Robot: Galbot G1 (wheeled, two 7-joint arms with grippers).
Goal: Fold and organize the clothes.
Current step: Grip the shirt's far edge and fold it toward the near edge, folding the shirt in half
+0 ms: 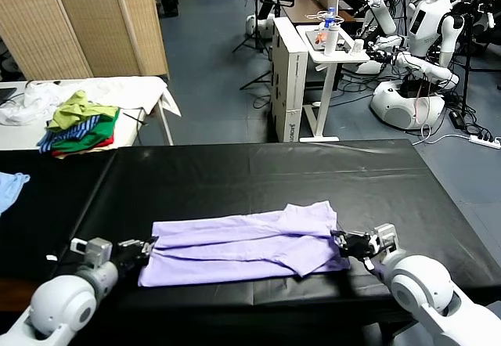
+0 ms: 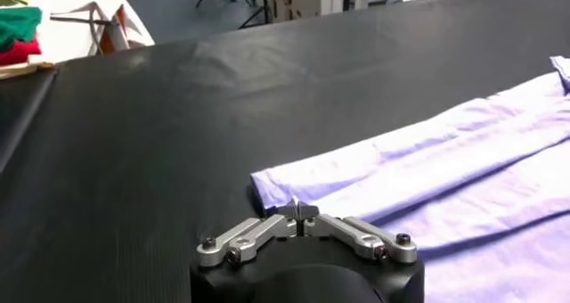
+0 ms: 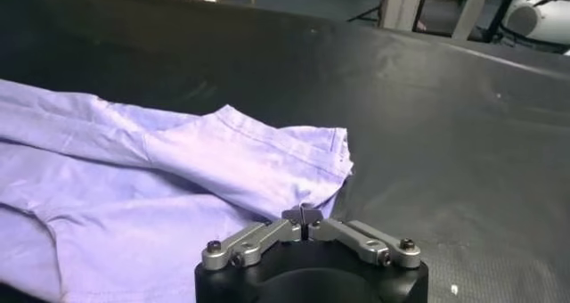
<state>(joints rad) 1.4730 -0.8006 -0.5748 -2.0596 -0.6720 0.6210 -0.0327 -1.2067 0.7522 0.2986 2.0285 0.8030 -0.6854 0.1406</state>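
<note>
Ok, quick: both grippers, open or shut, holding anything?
Left gripper: shut, pinching the T-shirt's left edge.
Right gripper: shut, pinching the T-shirt's right edge.

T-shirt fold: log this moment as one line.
T-shirt: folded lengthwise, flat on table | left gripper: shut on T-shirt's left edge | right gripper: shut on right edge

Our left gripper low at our near left, fingers pressed together, our right gripper low at our near right, fingers likewise together, both forearms reaching inward toward each other
</note>
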